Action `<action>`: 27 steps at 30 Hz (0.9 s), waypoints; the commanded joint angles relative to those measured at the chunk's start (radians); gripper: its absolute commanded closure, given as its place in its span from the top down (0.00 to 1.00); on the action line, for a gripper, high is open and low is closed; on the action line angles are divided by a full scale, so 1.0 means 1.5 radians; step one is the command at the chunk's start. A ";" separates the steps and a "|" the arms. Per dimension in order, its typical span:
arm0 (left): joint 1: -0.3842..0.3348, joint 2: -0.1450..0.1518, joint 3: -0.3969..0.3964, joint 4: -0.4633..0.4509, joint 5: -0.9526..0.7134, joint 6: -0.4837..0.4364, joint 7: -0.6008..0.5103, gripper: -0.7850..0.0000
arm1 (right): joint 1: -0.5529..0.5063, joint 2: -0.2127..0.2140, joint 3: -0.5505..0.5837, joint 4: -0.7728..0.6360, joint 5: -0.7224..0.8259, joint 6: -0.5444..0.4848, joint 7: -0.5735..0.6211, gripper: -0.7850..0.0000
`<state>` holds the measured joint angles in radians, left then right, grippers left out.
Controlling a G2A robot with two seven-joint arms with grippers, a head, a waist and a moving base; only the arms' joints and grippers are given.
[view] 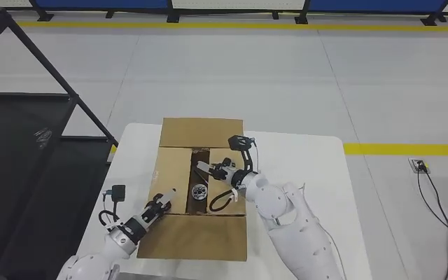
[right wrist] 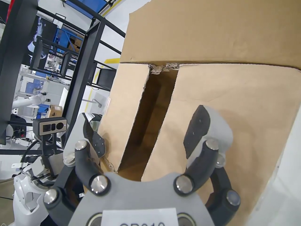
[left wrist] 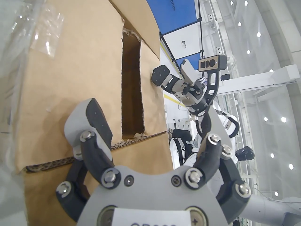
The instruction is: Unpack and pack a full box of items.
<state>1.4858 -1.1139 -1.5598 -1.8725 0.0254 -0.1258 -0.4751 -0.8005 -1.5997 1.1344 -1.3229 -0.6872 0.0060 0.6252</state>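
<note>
A brown cardboard box [view: 199, 131] stands on the white table [view: 308, 161]. Its two inner flaps lie nearly flat, leaving a dark gap [view: 199, 183] between them. A small round black-and-white item [view: 199, 192] shows through that gap. My left gripper [view: 166, 198] is open at the outer edge of the left inner flap [left wrist: 70, 71], its fingers [left wrist: 98, 121] over the cardboard. My right gripper [view: 208, 169] is open over the gap [right wrist: 150, 123], beside the right inner flap [right wrist: 223, 109], with nothing between its fingers [right wrist: 202, 128]. The right gripper [left wrist: 162, 76] also appears across the box in the left wrist view.
A black metal rack [view: 42, 140] stands close to the table's left side. Clear plastic film [left wrist: 14, 36] lies against the box near my left gripper. The box's front flap [view: 196, 238] folds out toward me. Bare table lies to the right of the box.
</note>
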 commanded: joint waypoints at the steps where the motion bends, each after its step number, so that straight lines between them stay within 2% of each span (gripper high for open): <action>1: 0.004 0.000 -0.007 -0.006 -0.002 -0.004 0.002 1.00 | 0.003 0.000 -0.005 0.003 -0.002 0.001 -0.002 1.00; 8: 0.047 0.005 -0.081 -0.041 -0.037 -0.035 0.010 1.00 | 0.005 0.002 -0.005 -0.019 0.001 -0.003 -0.007 1.00; 14: 0.087 0.014 -0.174 -0.015 -0.063 -0.053 -0.059 1.00 | -0.007 0.008 0.016 -0.073 0.000 0.003 -0.016 1.00; 18: 0.104 0.021 -0.213 0.038 -0.065 -0.070 -0.135 1.00 | -0.013 0.014 0.037 -0.097 -0.002 0.010 -0.015 1.00; 21: 0.106 0.028 -0.226 0.079 -0.071 -0.083 -0.227 1.00 | -0.012 0.017 0.051 -0.099 -0.007 0.021 -0.023 1.00; 27: 0.095 0.042 -0.218 0.132 -0.080 -0.128 -0.394 1.00 | 0.004 0.020 0.066 -0.077 -0.033 0.070 -0.044 1.00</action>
<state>1.6336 -1.0543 -1.8899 -1.6859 -0.0847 -0.3074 -1.0234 -0.7969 -1.5708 1.2335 -1.4390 -0.7138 0.1003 0.5611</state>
